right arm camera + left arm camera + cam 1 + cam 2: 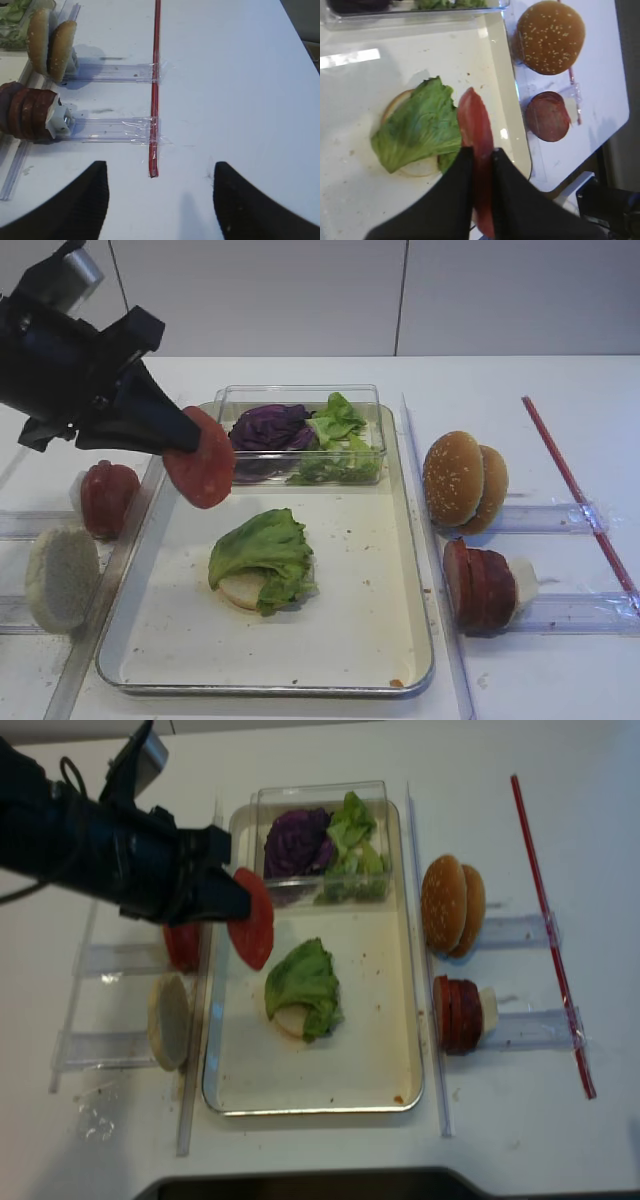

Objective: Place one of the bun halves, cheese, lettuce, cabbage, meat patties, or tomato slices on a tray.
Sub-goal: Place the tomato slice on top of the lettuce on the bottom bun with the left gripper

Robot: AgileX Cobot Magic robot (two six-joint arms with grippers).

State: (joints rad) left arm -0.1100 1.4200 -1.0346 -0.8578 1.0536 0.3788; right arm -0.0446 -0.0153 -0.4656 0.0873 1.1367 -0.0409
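We saw a white surface (520,380) carrying a shallow metal tray (420,640) with a cream floor. On the tray a ruffled lettuce (262,548) leaf draped a pale bun half (240,590). Above the tray's left edge, the left gripper (185,445) clenched a glossy red tomato slice (203,460). The right gripper (157,200) hung released, grasping nothing.

Tray (420,640): shiny metal rim, matt cream floor. Clear glossy plastic box (300,395) noted beyond claw. Tomato slice (200,458) smooth.
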